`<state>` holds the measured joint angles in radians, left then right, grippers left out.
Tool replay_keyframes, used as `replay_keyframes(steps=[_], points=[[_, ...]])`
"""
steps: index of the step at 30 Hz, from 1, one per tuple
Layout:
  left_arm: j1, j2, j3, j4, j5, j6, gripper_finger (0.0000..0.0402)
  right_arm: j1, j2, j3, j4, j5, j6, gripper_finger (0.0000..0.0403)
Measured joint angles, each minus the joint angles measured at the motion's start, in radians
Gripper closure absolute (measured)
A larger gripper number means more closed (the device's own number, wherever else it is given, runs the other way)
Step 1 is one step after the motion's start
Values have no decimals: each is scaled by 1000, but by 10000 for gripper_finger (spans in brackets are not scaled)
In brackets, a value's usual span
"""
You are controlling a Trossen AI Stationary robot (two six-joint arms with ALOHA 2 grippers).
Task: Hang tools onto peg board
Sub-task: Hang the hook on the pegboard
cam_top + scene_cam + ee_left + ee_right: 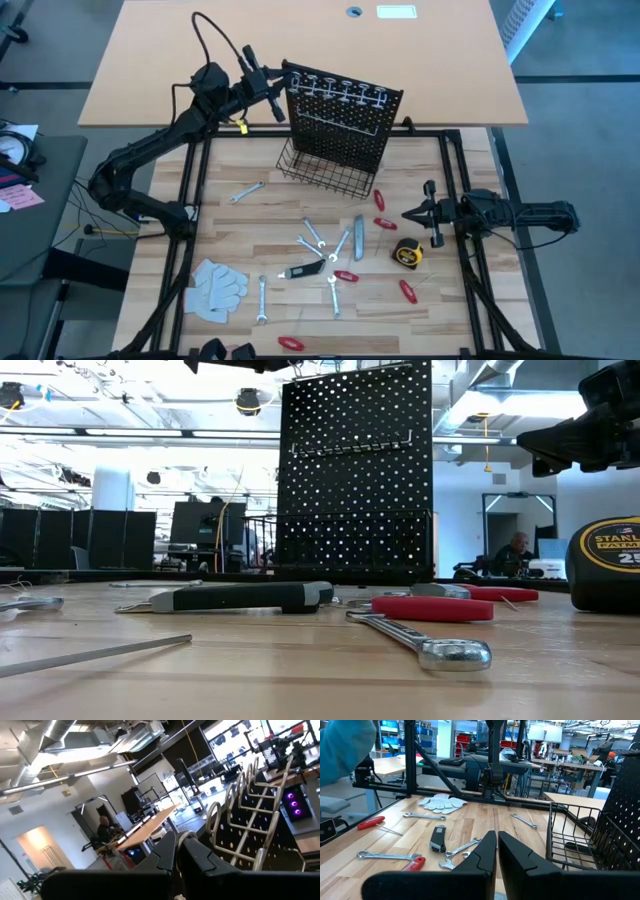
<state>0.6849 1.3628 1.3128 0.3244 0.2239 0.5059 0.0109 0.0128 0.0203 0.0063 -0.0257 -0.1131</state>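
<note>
High view: left gripper point(277, 106) holds the peg board's point(345, 130) hook row, fingers together on its end hook; right gripper point(418, 212), shut and empty, waits over tabletop point(240, 225) where tools point(325, 255) lie unhung.

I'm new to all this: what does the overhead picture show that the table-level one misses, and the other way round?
Only the overhead view shows both arms: the left hand, shut, at the top edge of the peg board, and the right hand, shut, beside the tape measure. It also shows the white gloves and the wire basket.

Only the table-level view shows the room behind, with a seated person.

Both show the board, the tape measure, the black-handled tool and wrenches on the table.
</note>
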Motion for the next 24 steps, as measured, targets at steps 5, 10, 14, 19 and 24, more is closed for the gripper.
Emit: replay_keyframes(steps=[5, 10, 14, 19, 24], points=[[0, 0, 0, -7, 4, -69, 395, 0, 0, 0, 0, 0, 0, 376], [7, 0, 0, -19, 4, -92, 395, 0, 0, 0, 0, 0, 0, 376], [17, 0, 0, -12, 9, -95, 395, 0, 0, 0, 0, 0, 0, 376], [21, 0, 0, 50, 27, -98, 395, 0, 0, 0, 0, 0, 0, 376], [24, -1, 0, 65, 34, -118, 395, 0, 0, 0, 0, 0, 0, 376]])
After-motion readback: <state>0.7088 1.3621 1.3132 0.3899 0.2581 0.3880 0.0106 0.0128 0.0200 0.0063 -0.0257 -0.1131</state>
